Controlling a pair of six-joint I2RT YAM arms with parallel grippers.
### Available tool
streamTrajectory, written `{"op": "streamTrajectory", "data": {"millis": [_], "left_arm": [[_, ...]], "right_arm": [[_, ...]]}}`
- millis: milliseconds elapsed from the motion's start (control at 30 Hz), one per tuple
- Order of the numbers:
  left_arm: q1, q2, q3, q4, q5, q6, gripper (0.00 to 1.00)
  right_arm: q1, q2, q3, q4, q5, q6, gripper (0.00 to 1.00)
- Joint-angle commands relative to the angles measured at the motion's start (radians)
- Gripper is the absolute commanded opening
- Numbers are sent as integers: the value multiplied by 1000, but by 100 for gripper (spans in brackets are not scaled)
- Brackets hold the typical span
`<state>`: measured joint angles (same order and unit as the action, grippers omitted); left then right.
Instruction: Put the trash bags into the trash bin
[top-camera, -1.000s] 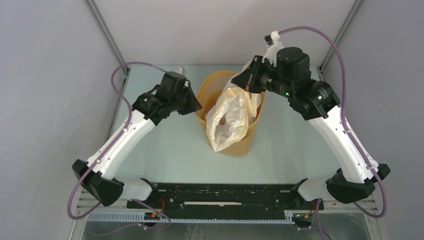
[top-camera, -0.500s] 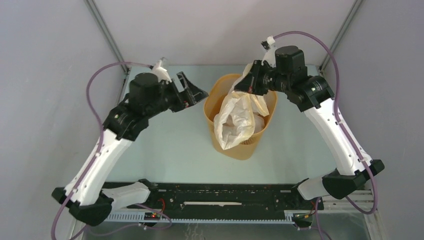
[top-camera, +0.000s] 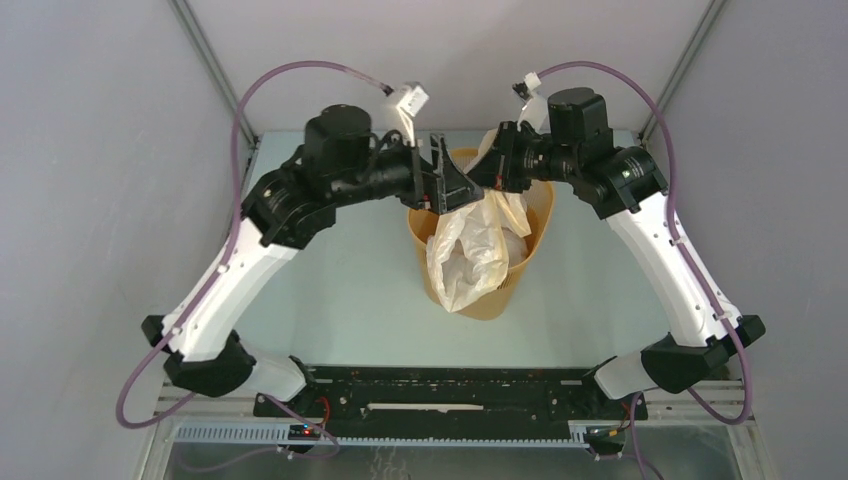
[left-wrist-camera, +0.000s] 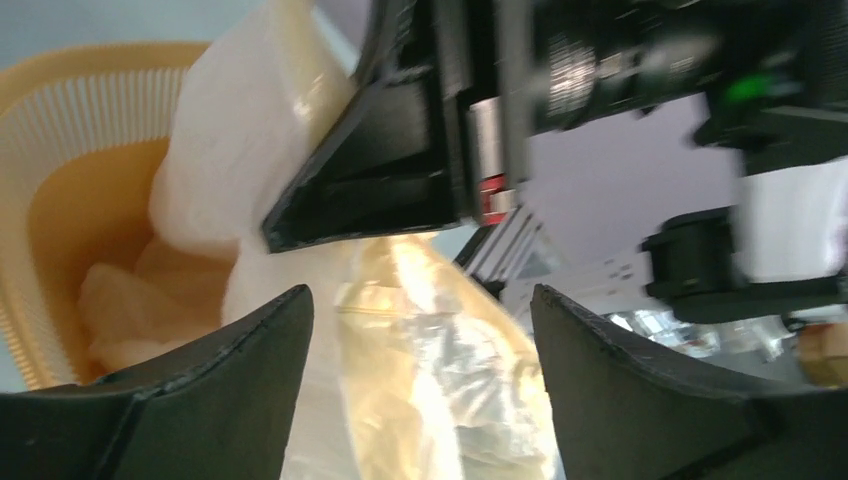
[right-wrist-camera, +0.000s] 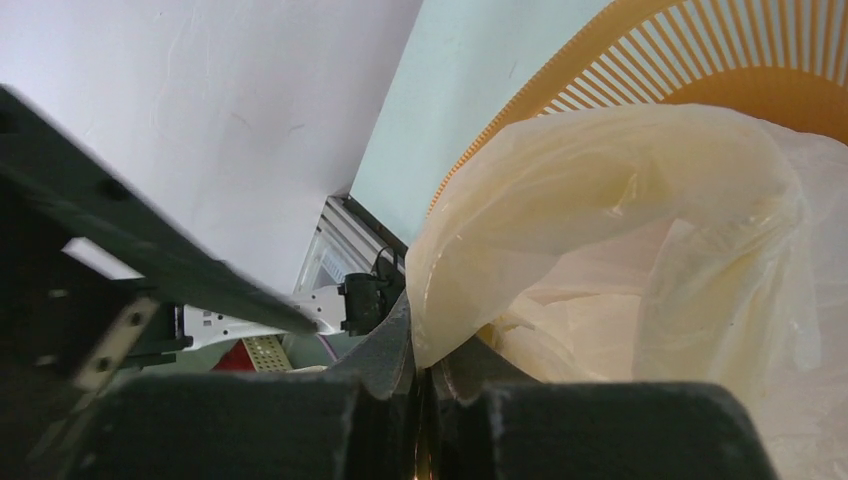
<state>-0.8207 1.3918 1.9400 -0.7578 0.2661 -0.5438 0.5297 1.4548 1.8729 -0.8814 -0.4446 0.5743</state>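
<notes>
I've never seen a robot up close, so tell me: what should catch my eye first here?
A yellow-orange trash bin stands mid-table, with a wrinkly cream-white trash bag draped over its near side. Above the bin's far rim, the right end effector pinches the bag's top edge. The left end effector hangs open right beside it.

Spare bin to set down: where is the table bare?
Bare table left, right and in front of the trash bin. Crowded over its rim: left hand, right hand, trash bag.
</notes>
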Motion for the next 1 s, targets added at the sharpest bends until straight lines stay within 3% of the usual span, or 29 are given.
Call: {"op": "streamTrajectory", "data": {"millis": [0, 167, 267, 400, 467, 600, 700, 800, 967], "left_arm": [[-8, 40, 78, -184, -66, 115, 80], [-8, 52, 47, -188, 6, 115, 64], [-8, 56, 27, -180, 51, 101, 41], [0, 25, 1, -144, 21, 88, 13], [36, 17, -6, -140, 2, 54, 3], [147, -19, -112, 1, 40, -78, 0], [214, -63, -272, 270, 116, -250, 0], [245, -65, -381, 521, 151, -394, 0], [257, -8, -416, 712, 189, -550, 0]], "right_arm": [[3, -10, 43, 1, -27, 18, 10], [3, -20, 43, -9, -4, 23, 10], [3, -22, 39, -13, -5, 30, 13], [-1, -29, 49, -49, 29, 1, 34], [-8, -33, 79, -103, 50, -23, 46], [-11, -90, 96, -200, 101, -62, 67], [-12, -156, 50, -202, 123, -53, 77], [-11, -211, -3, -160, 110, -24, 82], [6, -264, -97, -117, 112, 35, 84]]}}
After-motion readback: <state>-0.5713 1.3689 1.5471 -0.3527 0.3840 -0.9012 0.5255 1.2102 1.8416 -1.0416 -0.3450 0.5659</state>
